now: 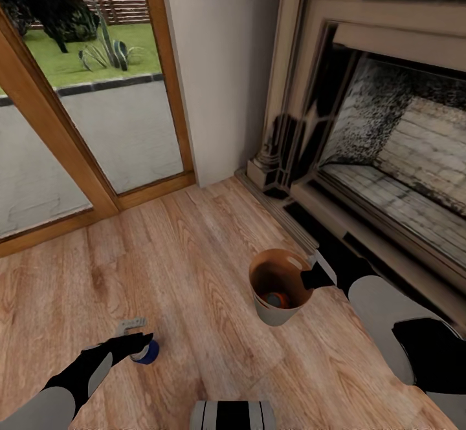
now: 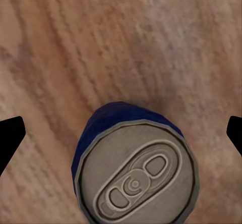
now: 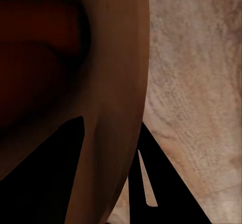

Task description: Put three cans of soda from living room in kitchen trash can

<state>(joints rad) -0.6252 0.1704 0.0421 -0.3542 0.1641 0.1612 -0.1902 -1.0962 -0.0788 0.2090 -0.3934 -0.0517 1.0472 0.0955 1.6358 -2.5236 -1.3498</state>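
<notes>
A dark blue can of soda (image 1: pixel 149 354) with a pale top (image 2: pixel 136 181) stands upright on the wood floor. My left gripper (image 1: pixel 138 344) hangs over it, open. Its black fingertips (image 2: pixel 10 133) sit wide on either side of the can, not touching it. The tash can (image 1: pixel 275 313), pale outside and copper-brown inside, stands by the fireplace. An orange can of soda (image 1: pixel 279 300) lies in its bottom. My right gripper (image 1: pixel 310 279) is shut on the bin's right rim. The bin's wall (image 3: pixel 116 108) runs between its fingers in the right wrist view.
The dark ornate fireplace (image 1: pixel 388 126) and its low hearth step fill the right side. A wood-framed glass door (image 1: pixel 84 126) is at the far left, with a white wall (image 1: pixel 220 61) between. A small grey piece (image 1: pixel 132 324) is part of the left gripper.
</notes>
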